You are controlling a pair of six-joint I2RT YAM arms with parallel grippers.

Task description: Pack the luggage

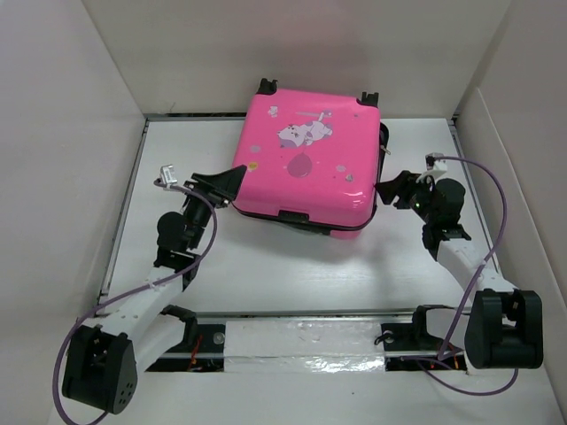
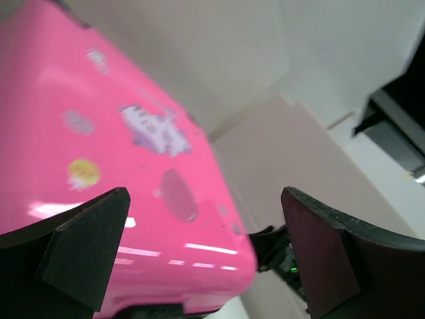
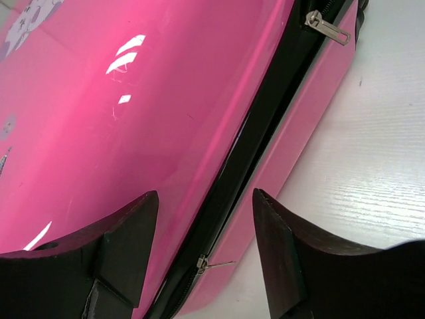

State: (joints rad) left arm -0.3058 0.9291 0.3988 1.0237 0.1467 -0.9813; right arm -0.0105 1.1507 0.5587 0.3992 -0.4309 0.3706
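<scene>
The luggage (image 1: 306, 164) is a bright pink hard-shell suitcase with cartoon stickers, lying flat at the back middle of the table with its lid down. A black seam gap shows along its front and right sides. My left gripper (image 1: 236, 186) stands wide open at the case's front left corner. In the left wrist view the pink shell (image 2: 99, 153) fills the left side between the spread fingers (image 2: 86, 252), which hold nothing. My right gripper (image 1: 383, 193) is open at the case's right side. Its fingers (image 3: 279, 246) straddle the black zip seam (image 3: 265, 113), close to a zip pull (image 3: 211, 264).
A second zip pull (image 3: 325, 26) hangs farther along the seam. White walls enclose the table (image 1: 266, 274) on the left, back and right. A taped strip (image 1: 301, 341) runs along the near edge between the arm bases.
</scene>
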